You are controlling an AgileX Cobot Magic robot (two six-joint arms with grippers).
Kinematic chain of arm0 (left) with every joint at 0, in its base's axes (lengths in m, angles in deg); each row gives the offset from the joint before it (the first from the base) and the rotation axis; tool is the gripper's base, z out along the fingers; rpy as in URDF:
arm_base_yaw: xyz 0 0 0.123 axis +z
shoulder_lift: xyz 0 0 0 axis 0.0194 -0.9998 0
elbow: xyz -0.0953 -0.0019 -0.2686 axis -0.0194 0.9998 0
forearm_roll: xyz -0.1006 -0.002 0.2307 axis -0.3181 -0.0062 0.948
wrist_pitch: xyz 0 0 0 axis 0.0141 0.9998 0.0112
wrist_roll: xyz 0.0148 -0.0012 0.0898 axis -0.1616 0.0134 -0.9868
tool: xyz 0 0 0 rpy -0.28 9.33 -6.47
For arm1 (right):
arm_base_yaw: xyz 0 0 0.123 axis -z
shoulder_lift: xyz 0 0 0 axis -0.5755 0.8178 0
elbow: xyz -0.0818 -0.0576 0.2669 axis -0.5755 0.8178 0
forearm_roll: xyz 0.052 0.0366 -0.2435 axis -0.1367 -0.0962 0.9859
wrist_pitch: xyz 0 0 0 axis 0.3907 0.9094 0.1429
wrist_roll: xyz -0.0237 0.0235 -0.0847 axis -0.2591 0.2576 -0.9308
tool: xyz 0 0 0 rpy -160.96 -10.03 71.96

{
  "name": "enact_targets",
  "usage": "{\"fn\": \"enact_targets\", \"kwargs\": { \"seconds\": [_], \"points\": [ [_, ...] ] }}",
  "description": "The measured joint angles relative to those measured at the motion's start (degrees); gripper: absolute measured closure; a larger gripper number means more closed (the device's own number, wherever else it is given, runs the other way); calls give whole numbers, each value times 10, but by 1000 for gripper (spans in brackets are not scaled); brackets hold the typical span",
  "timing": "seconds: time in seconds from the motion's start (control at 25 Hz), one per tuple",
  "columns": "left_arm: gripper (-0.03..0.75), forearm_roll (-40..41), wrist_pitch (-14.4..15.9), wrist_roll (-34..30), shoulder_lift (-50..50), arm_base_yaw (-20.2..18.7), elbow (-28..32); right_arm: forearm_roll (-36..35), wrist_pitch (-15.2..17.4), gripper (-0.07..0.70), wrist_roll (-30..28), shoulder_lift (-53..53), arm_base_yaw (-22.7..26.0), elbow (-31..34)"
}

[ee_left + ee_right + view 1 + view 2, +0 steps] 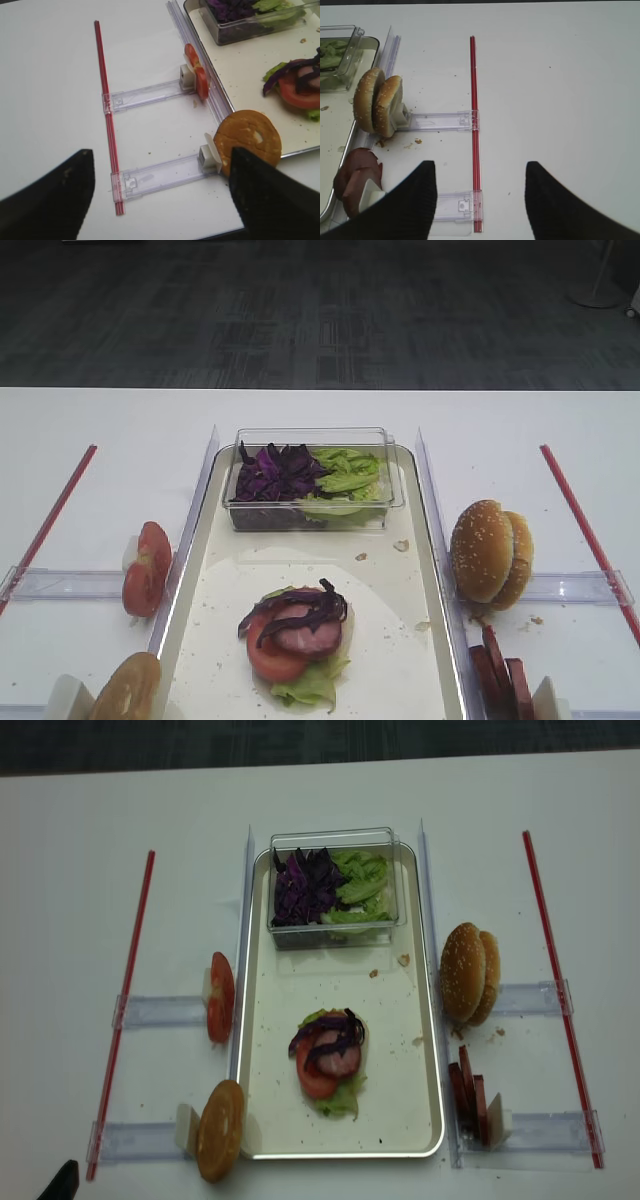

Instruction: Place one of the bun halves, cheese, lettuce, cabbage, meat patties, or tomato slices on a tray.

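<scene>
Stack on tray (425,540) has cabbage (305,612) on top; we need a bun (480,550) next. Left pincer (160,195) spread, empty; right pincer (479,200) also looks spread, empty.

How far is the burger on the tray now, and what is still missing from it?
Done: on the tray lies a stack of lettuce, a tomato slice, a meat slice and purple cabbage on top. In hand: nothing; the right gripper and left gripper hang empty over the table. Left: the sesame buns stand beside the tray, so a top bun seems the likely next piece.
</scene>
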Motion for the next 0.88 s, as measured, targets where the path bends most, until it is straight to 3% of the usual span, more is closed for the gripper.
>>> {"fn": "enact_targets", "kwargs": {
  "seconds": [0.88],
  "points": [
    [203,0,0,0,0,0,0,0,0,204,0,0,0,0]
  ]
}}
